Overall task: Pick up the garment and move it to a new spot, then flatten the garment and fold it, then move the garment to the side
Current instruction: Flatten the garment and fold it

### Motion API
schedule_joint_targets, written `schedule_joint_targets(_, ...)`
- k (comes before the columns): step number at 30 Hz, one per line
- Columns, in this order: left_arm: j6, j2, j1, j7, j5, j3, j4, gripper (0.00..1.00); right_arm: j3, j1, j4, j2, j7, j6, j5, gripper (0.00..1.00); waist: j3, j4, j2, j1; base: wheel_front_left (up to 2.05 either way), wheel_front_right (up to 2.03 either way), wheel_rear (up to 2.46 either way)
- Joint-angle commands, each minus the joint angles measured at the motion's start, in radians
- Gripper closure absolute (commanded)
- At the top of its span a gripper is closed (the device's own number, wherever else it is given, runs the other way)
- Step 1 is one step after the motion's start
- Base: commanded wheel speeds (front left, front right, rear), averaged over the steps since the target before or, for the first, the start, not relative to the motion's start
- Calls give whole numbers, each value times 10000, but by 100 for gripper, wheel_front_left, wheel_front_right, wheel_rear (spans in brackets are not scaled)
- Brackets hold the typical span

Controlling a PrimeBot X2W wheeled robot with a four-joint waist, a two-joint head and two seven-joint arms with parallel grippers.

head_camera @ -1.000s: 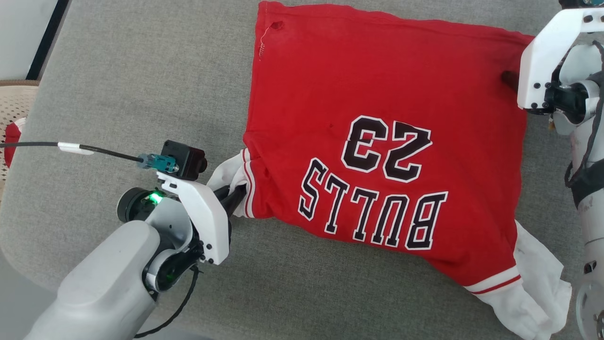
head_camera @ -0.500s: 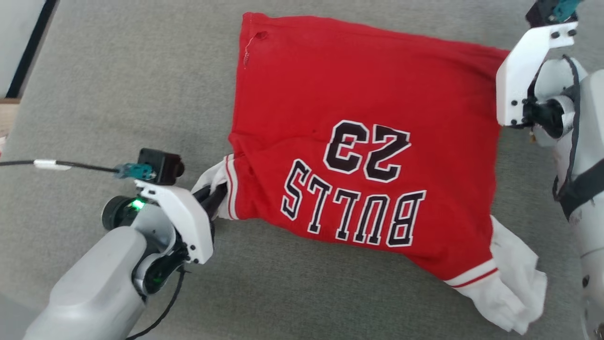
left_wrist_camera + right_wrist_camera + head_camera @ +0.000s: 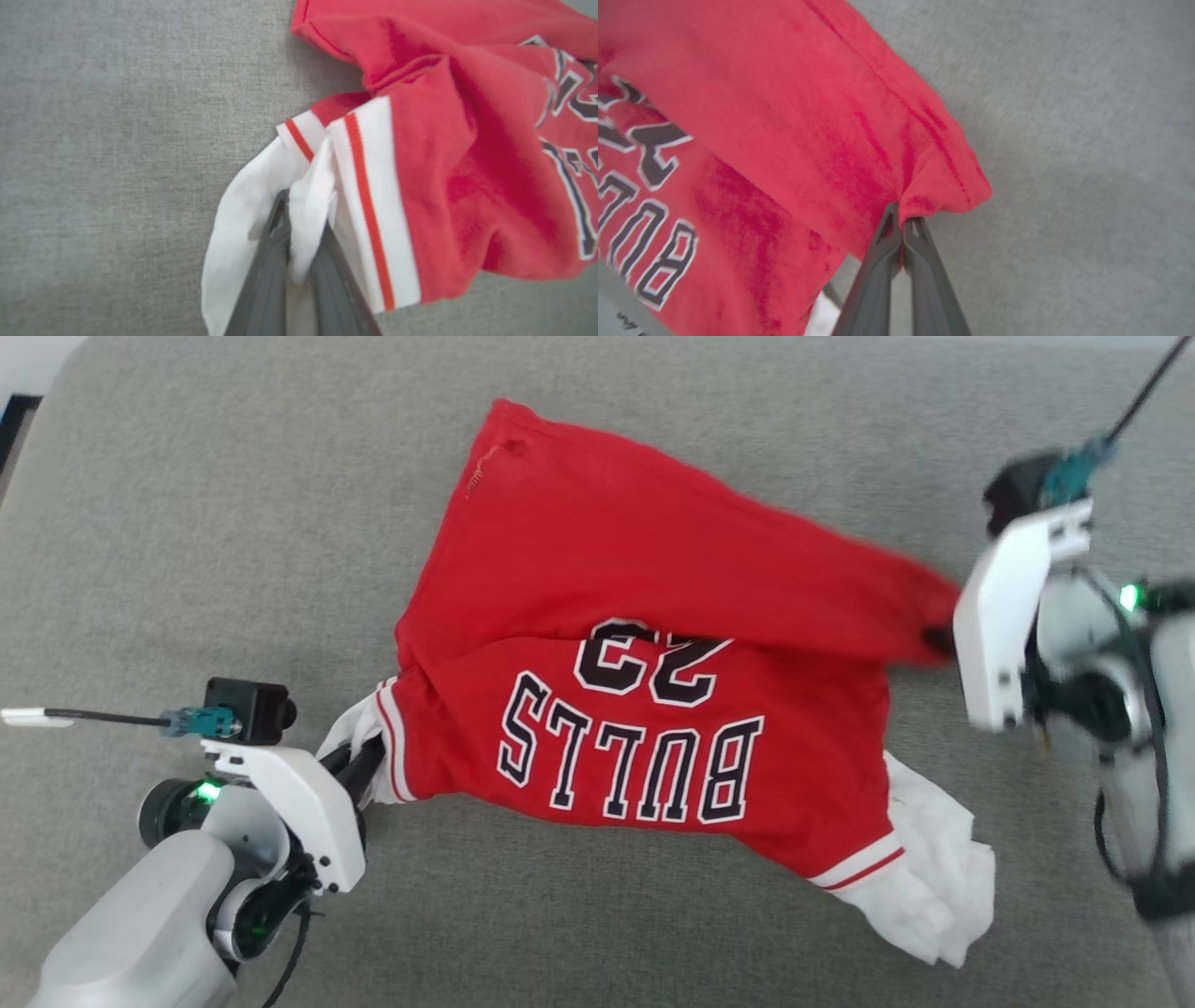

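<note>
You seem mid-fold: left gripper (image 3: 301, 233) pinches the garment (image 3: 597, 551) by its white sleeve, right gripper (image 3: 902, 219) clamps the red hem (lifted); next, carry it over.

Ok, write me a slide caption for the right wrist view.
Right gripper shut on a red hem corner of the garment, cloth draping over its BULLS lettering, grey surface beyond.

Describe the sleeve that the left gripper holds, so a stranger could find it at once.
On the grey surface is a red garment lettered BULLS. At its left end, a white sleeve with red-striped trim is pinched by the left gripper. The other white sleeve lies loose at the lower right.
</note>
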Motion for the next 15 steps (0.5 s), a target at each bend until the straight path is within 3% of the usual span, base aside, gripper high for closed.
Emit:
schedule_joint_targets(1, 105, 96, 330, 119, -92, -35, 22, 100, -157, 782, -901, -93, 481, -3, 261, 100, -111, -161, -1, 0, 0, 0, 0)
schedule_joint_targets(6, 223, 230, 446, 173, -178, 10, -200, 100, -790, 2750, -3322, -21, 1622, -3, 441, 100, -148, -299, -1, 0, 0, 0, 0)
schedule_joint_targets(15, 307, 243, 473, 205, -94, -73, -470, 100, -1633, 5252, -5213, 844, 2284, -3, -12, 100, -89, -308, -1, 0, 0, 0, 0)
